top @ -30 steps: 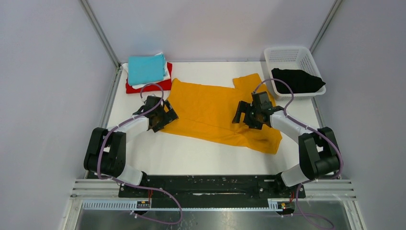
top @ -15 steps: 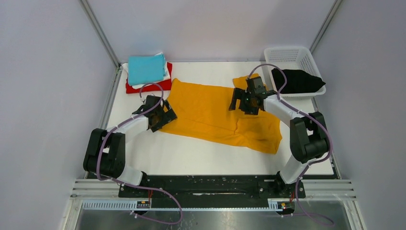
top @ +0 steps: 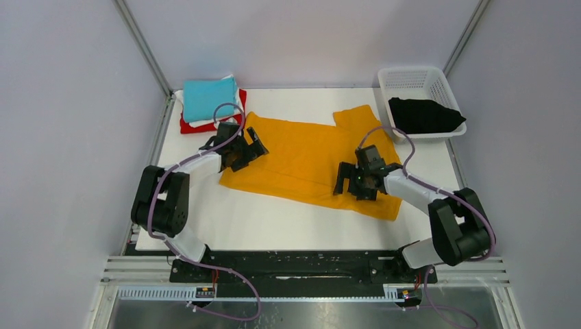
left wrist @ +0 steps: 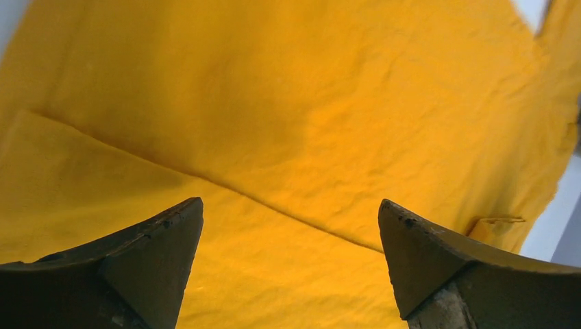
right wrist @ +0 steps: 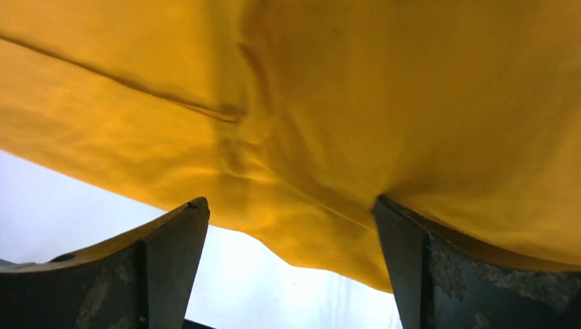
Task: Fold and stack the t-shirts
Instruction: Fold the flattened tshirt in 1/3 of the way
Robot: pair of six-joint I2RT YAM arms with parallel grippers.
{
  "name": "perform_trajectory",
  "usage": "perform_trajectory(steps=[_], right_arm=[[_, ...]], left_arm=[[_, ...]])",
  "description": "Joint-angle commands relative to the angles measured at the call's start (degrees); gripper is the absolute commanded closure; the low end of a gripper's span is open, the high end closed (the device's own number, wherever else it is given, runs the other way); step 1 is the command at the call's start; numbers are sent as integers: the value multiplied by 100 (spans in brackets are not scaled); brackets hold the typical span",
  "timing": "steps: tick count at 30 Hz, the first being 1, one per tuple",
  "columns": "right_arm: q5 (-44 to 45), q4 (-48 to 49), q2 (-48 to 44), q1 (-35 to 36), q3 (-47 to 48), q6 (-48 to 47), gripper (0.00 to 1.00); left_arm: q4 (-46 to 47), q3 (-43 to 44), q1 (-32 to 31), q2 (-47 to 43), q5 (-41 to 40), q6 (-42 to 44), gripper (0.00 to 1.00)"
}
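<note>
White table (top: 288,226) bears five shirts: orange-yellow shirt (top: 301,161) spread in middle, three in stack (top: 209,99) far left, black shirt (top: 425,115) in basket (top: 411,77). Left gripper (top: 250,145) and right gripper (top: 346,181) hover wide, empty, at its edges; near strip free.

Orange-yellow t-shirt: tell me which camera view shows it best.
Top external: nearly the whole orange-yellow t-shirt shows, spread on the table. Left wrist shows only a creased patch; right wrist only an edge against the table.
</note>
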Motion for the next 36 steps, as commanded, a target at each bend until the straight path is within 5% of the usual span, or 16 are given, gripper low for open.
perform_trajectory(steps=[1,6,12,19,29,36], right_arm=[[-157,348,113,13,-428,274,0],[351,-578,-540,11,-838,302,1],[-270,-1188,-972,13,-1427,383,0],[-495,-1740,-1741,21,-1334,568,0],[-170,-1904,-2506,22,-1117,452,1],[438,-1253,-2782,22,-510,263,1]], left_arm=[[129,9,-15,415,473,-76,1],[-250,-780,-21,-5,-204,-201,1],[-475,-2385,-30,-1597,-416,-584,1],[-1378,-3314,-28,-3479,-844,-765,1],[-1735,-2490,-29,-4197,-1391,-528,1],[-1319,-802,572,-2374,-1805,388,1]])
